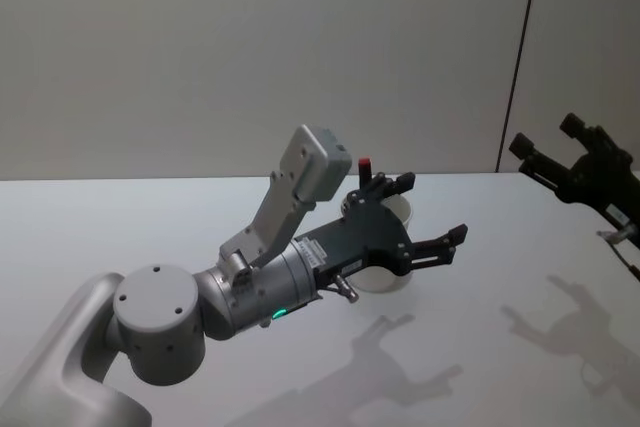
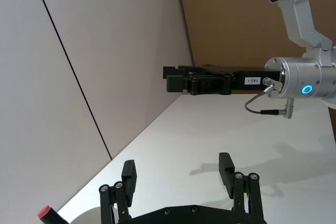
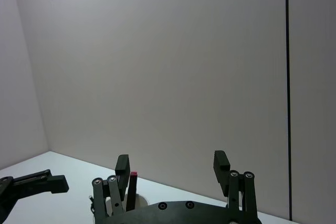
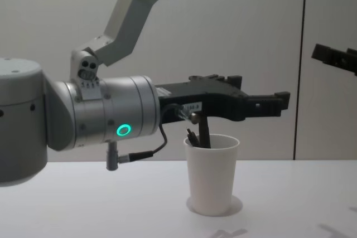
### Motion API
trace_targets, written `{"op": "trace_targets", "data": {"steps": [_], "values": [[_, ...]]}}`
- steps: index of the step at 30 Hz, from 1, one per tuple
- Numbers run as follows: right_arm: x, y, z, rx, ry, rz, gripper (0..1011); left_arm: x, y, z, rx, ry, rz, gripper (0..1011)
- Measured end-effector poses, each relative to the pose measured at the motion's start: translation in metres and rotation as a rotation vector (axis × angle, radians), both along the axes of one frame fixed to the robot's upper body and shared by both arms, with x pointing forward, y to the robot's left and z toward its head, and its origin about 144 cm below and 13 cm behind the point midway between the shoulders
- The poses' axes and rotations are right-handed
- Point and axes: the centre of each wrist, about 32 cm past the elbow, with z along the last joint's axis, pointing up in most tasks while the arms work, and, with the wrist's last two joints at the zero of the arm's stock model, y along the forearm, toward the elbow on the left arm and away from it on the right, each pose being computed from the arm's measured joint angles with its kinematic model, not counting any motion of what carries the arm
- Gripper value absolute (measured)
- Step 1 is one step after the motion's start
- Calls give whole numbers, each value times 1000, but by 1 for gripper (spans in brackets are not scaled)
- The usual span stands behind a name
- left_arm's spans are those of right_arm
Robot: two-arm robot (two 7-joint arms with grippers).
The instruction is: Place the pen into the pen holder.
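Note:
The pen holder, a white paper cup (image 4: 212, 178), stands on the table. The pen (image 4: 204, 132), dark with a red cap (image 1: 365, 162), stands tilted inside it. My left gripper (image 4: 260, 94) hovers open just above the cup's rim, nothing between its fingers; in the head view the left gripper (image 1: 432, 209) covers part of the cup (image 1: 388, 279). The left wrist view has the pen's red cap (image 2: 44, 212) beside the left gripper (image 2: 177, 169). My right gripper (image 1: 560, 152) hangs open and empty, high at the right, away from the cup.
The white table (image 1: 120, 227) runs back to a plain wall. In the right wrist view the right gripper (image 3: 171, 162) faces the wall, with the pen (image 3: 133, 182) and a left gripper finger (image 3: 47, 183) beyond it.

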Motion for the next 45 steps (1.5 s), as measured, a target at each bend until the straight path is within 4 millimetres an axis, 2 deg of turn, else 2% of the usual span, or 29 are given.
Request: {"op": "trace_targets", "data": {"steps": [15,45], "values": [[-9,-2,1,-6,8,-34,1002,0,0,0,0,0,0,1000],[-12,-2,1,-7,10,-47,1002,0,0,0,0,0,0,1000]]}}
